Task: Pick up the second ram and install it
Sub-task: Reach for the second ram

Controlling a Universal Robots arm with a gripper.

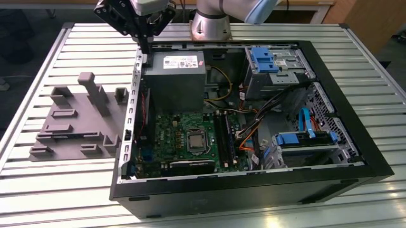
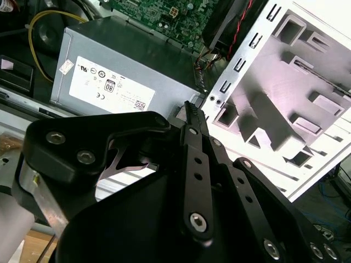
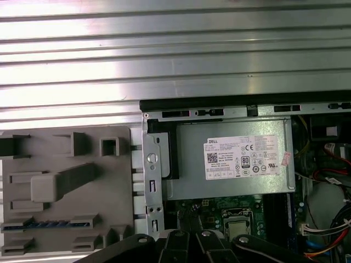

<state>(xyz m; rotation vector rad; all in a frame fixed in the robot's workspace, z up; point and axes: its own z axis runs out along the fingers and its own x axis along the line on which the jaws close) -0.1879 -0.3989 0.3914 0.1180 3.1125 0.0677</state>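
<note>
A slatted metal desk [image 1: 63, 190] is seen in the exterior view, and an open black computer case [image 1: 254, 190] is laid on its side upon it. Inside the case, a grey power supply [image 1: 178, 80] is mounted at 11 o'clock, and a green motherboard [image 1: 171, 137] is fixed at 7 o'clock, with its long black memory slots [image 1: 223, 140] at 3 o'clock from the processor socket. A grey plastic fixture [image 1: 70, 126] is placed flat on the desk at 9 o'clock from the case, just beside the case's wall.

The tool [image 1: 145, 47] is held above the case's rim at 11 o'clock, over the corner beside the power supply, pointing downward. In the second wrist view the tool [image 2: 190, 107] is seen with its fingers drawn together to a single tip; no gap is visible, and nothing is gripped or touched.

The second ram [image 3: 49, 224] is seen in the first wrist view as a thin dark strip seated on edge in a slot of the fixture, well apart from the tool.
</note>
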